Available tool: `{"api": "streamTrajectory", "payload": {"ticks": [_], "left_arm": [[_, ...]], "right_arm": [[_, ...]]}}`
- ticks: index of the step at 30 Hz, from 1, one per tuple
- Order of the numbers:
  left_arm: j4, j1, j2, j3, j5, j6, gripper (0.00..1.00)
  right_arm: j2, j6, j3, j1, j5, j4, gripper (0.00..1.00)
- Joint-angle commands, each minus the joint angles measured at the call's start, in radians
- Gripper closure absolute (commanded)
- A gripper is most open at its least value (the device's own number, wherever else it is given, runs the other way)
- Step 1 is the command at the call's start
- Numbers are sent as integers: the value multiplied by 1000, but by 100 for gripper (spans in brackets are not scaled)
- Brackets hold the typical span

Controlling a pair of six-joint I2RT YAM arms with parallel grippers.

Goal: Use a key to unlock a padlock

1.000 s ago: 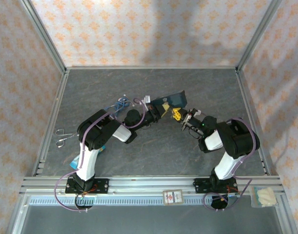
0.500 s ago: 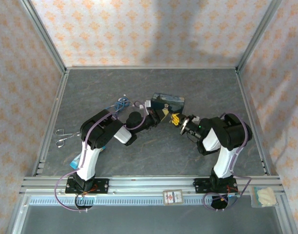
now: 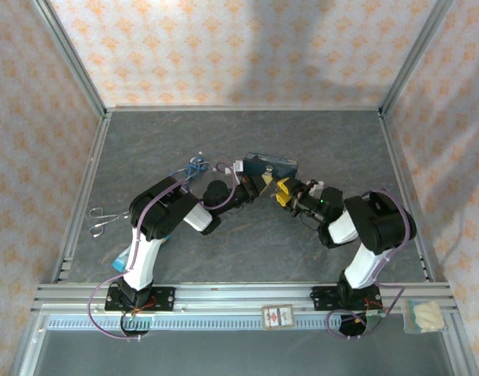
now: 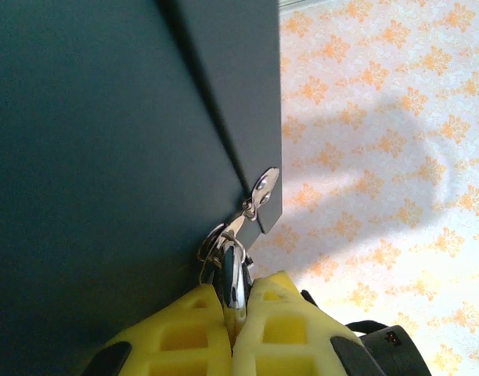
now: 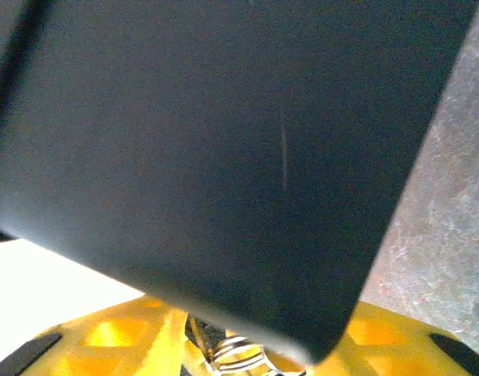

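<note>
Left gripper (image 3: 260,186) and right gripper (image 3: 285,191) face tip to tip at mid-bench (image 3: 247,243), just in front of the tin (image 3: 272,166).
The tin lies slightly toward the far edge of the bench, and both grippers sit close against its near side. In the left wrist view the yellow fingers (image 4: 185,333) are pressed together on a thin silvery lever, part of the tin's latch. A wire ring (image 4: 210,249) and the latch's riveted plate (image 4: 263,186) stand just beyond them, against the tin's dark edge. In the right wrist view the yellow fingers (image 5: 122,333) flank a coiled ring under the tin's dark underside. They are partly open and still opening. The scissors (image 3: 104,219) lie by the left edge, and a blue cable (image 3: 195,166) lies left of the tin.
</note>
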Motion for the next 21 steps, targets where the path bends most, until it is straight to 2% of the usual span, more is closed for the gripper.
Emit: {"api": "streamTrajectory", "payload": {"ticks": [1,8,16,21], "left_arm": [[125,-34,-43,11,46,1,100],[105,-30,-39,-3,28,1,100],[14,-29,-46,-8,-10,52,100],[-12,-29,-29,-15,-21,70,100]], "right_arm": [[-61,-132,4,5,55,-154,54],[-195,-291,20,0,104,-403,48],[-475,-614,111,0,290,-957,42],[-522,-718,152,0,334,-1082,42]]}}
